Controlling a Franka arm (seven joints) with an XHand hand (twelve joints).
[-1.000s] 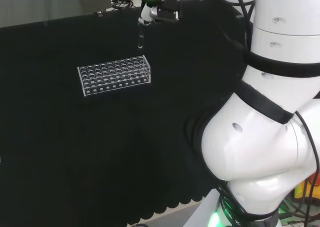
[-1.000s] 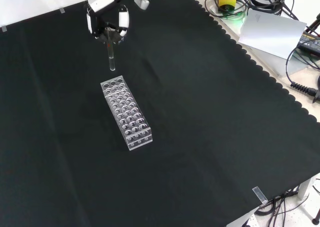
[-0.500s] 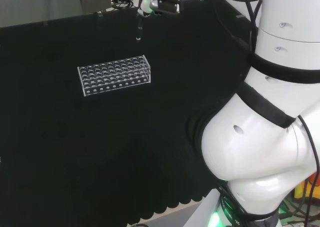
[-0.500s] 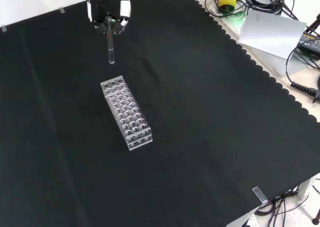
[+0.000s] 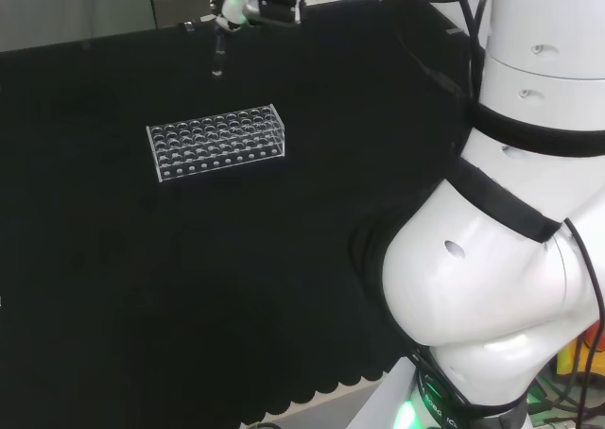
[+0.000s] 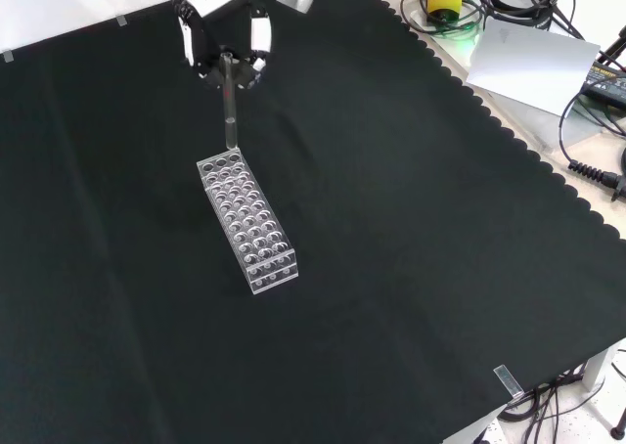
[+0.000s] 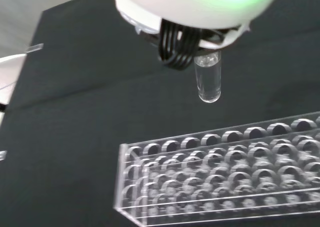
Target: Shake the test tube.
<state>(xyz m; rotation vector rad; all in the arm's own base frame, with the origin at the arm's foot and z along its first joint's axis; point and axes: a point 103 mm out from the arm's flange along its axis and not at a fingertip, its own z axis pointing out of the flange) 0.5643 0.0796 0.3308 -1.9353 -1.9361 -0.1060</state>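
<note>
A clear test tube (image 6: 230,107) hangs upright from the black and white hand (image 6: 227,35), whose fingers pinch its upper end. In the head view the hand (image 5: 253,2) is at the far top with the tube (image 5: 218,59) below it, above the cloth behind the rack. The clear plastic tube rack (image 5: 216,141) lies flat on the black cloth; in the front view the rack (image 6: 247,220) runs away from the hand. The wrist view has the tube's rounded bottom (image 7: 208,82) in the air above the rack (image 7: 225,174). I cannot tell whether the tube holds liquid.
Black cloth covers the bench, with a scalloped edge at the front view's right. Papers (image 6: 533,63) and cables (image 6: 587,160) lie beyond that edge. The arm's white links (image 5: 501,259) stand at the head view's right.
The hand has carried the tube to the left in the head view. In the front view the hand is a little to the right and the tube's bottom lower, close above the rack's near end.
</note>
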